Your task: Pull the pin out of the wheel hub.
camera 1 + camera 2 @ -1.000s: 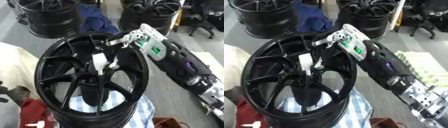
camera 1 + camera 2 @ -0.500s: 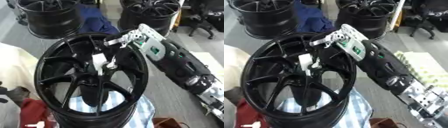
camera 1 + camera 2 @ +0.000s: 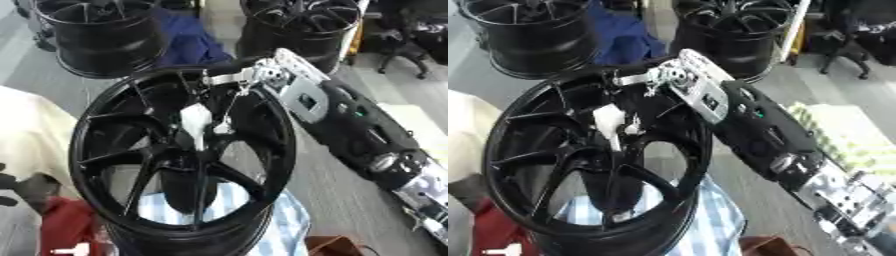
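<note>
Right hand [image 3: 262,80] climbs slightly toward wheel's [image 3: 114,105] top rim since earlier frame, white pin [image 3: 196,125] turned slightly at hub. Cannot tell whether fingers pinch anything; thin line near pin seems to be a finger's edge. I guess I'm taking hold before pulling.

Three black wheel rims [image 3: 184,160] [image 3: 92,37] [image 3: 302,25], two white pieces [image 3: 196,123], one robot hand [image 3: 262,77].
</note>
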Controlling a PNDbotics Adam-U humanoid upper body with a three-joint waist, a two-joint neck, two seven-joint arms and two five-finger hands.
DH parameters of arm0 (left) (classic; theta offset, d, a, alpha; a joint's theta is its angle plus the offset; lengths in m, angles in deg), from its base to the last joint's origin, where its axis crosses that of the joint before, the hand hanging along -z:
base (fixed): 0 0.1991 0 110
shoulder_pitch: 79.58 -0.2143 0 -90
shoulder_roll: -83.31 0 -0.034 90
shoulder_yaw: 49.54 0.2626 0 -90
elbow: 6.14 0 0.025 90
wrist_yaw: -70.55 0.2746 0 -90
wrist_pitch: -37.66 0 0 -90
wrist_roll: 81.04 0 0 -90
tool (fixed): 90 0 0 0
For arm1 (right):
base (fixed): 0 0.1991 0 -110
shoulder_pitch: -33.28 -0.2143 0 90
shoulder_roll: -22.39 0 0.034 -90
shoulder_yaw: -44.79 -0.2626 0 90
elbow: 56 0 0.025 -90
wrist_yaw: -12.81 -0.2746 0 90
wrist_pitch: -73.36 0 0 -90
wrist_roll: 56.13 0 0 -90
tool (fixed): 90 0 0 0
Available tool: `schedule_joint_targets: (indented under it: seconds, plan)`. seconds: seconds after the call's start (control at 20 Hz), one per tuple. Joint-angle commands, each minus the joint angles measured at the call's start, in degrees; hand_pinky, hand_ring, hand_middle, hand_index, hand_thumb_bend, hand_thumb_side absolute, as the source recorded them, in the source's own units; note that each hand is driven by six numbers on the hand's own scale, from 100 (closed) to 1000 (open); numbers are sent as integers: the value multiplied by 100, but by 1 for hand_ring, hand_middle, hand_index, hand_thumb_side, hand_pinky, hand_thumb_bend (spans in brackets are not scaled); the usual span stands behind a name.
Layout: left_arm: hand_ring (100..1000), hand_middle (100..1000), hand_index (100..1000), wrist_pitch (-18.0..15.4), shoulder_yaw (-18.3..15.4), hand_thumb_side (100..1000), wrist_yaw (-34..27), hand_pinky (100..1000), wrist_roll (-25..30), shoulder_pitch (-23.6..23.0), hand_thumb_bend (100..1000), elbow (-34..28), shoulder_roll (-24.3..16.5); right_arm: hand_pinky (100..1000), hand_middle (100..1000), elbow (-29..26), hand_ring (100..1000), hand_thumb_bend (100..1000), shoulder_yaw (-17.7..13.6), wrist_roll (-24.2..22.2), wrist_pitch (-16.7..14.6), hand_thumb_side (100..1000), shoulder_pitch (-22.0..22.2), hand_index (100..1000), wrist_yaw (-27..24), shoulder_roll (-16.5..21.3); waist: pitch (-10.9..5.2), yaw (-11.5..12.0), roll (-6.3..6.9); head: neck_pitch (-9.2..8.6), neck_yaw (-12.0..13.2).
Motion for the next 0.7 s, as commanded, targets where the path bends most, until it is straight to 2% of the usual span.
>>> schedule_joint_targets:
  seconds: [0.05, 0.5, 0.7]
  plan:
    - [754, 664, 841, 12, -18, 739, -25, 644, 6, 48, 100, -100, -62, 666, 412, -235, 624, 100, -126, 152, 52, 196, -217, 494, -189, 211, -89, 8, 26, -12, -8]
    - [754, 664, 842, 35, -38, 739, -23, 645, -3, 14, 100, -111, -71, 661, 409, -879, 621, 100, -191, 28, 345, 199, -314, 495, -936, 722, -143, -86, 19, -12, 39]
    - [754, 665, 842, 38, -68, 739, -25, 646, -28, -9, 100, -111, -91, 658, 406, -1419, 619, 100, -310, 82, 540, 198, -306, 495, -1401, 1211, -173, -154, 8, -12, 95]
